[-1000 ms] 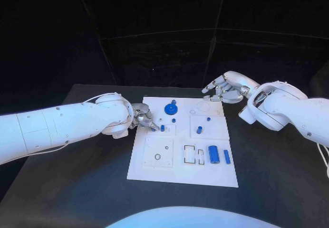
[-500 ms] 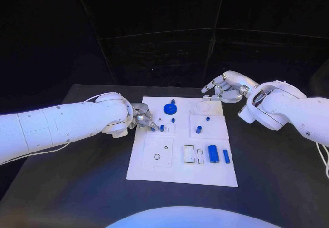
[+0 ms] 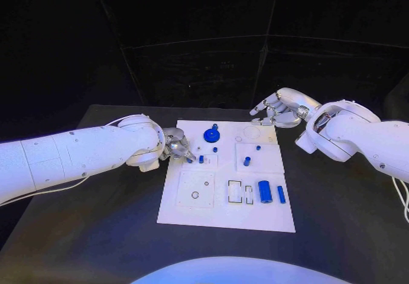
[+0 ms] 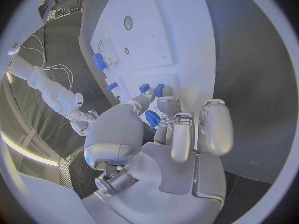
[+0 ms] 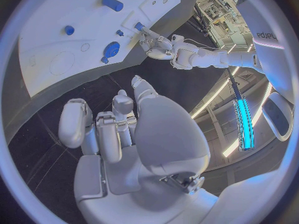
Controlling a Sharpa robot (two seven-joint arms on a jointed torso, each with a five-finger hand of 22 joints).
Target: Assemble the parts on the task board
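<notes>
My left hand [image 3: 177,148] sits at nine o'clock of the task board [image 3: 229,216], fingertips slightly apart near a small blue peg [image 3: 201,158]. My right hand [image 3: 277,110], loosely curled and empty, waits beyond the board's one o'clock corner.

The near strip of the task board [image 3: 226,222] and the bench [image 3: 94,236] around it are left open for passage, while the board's left edge is blocked by the left hand [image 3: 177,148] and its far right corner is crowded by the right hand [image 3: 274,112].
</notes>
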